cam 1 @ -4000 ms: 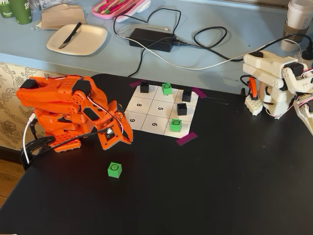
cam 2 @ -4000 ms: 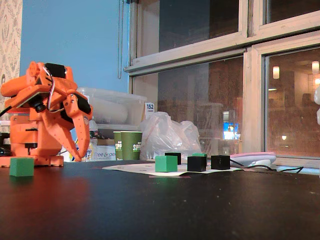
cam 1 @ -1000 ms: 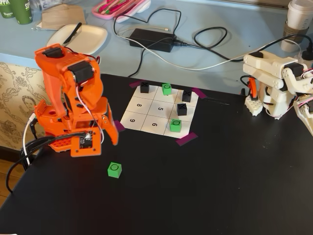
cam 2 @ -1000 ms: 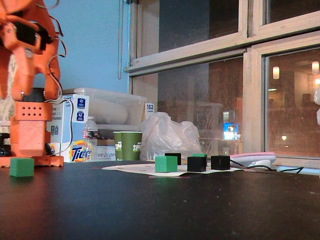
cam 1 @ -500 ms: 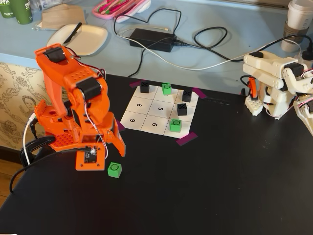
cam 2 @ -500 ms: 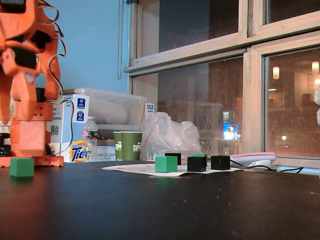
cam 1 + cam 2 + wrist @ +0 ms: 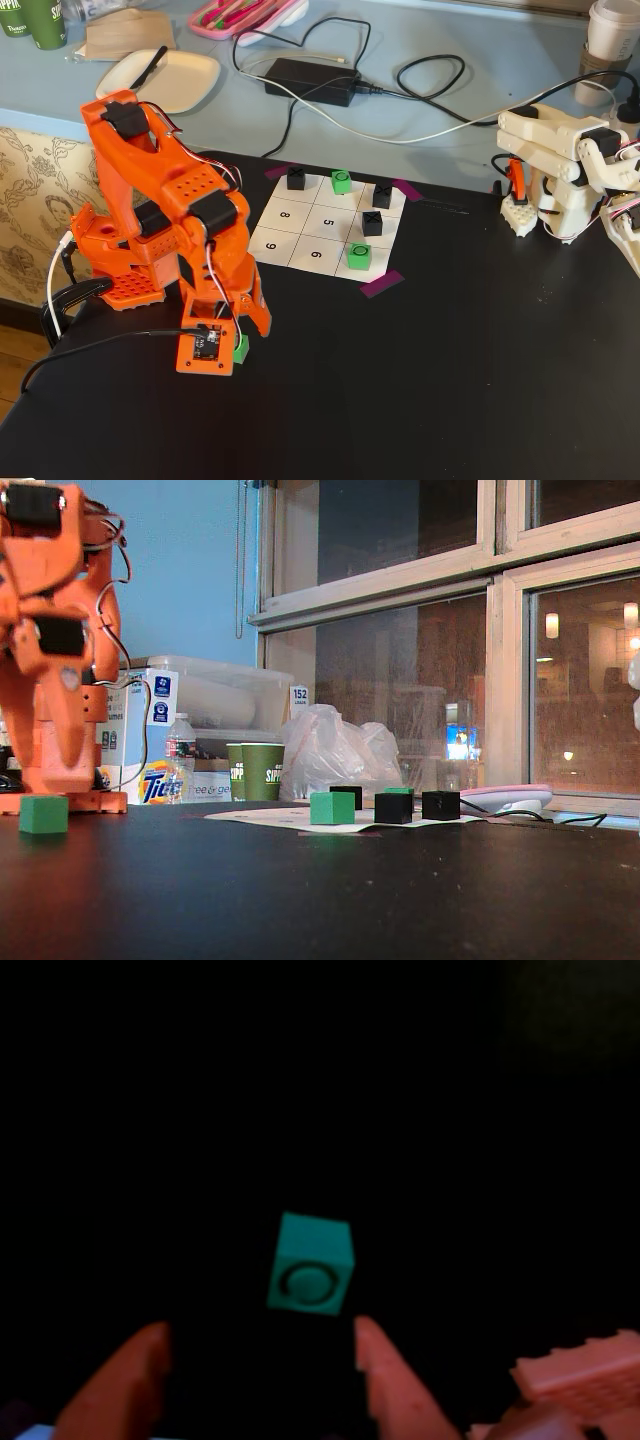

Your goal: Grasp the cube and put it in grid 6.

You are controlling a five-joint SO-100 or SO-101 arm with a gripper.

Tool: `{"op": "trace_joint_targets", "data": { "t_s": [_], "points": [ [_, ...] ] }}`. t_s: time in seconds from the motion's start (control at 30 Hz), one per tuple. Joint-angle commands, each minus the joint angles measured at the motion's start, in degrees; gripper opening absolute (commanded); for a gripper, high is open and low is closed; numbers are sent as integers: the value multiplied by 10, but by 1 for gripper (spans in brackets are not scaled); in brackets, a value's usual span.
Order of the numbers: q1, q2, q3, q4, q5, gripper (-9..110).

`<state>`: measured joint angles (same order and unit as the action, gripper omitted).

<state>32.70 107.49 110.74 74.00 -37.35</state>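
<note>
Currently, in a fixed view, the orange arm (image 7: 160, 215) stands at the left of the black table (image 7: 450, 380), bent downward with its gripper (image 7: 240, 335) just above the surface. The cube (image 7: 241, 348) rests on the table beside the fingertips, off the paper grid (image 7: 325, 225). The wrist view shows the jaws spread, with the cube ahead of the gap, untouched. Grid 6 (image 7: 317, 254) lies further right, unoccupied.
</note>
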Motion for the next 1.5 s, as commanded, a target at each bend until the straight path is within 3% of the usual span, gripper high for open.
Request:
{"op": "trace_joint_targets", "data": {
  "t_s": [0.0, 0.27, 0.43, 0.93, 1.47],
  "points": [
    [-20, 4, -16, 24, 23, 28],
    [-67, 9, -90, 149, 105, 27],
    [-63, 37, -83, 164, 113, 26],
    [78, 53, -23, 67, -54, 27],
    [50, 65, 63, -16, -54, 27]
  ]
}}
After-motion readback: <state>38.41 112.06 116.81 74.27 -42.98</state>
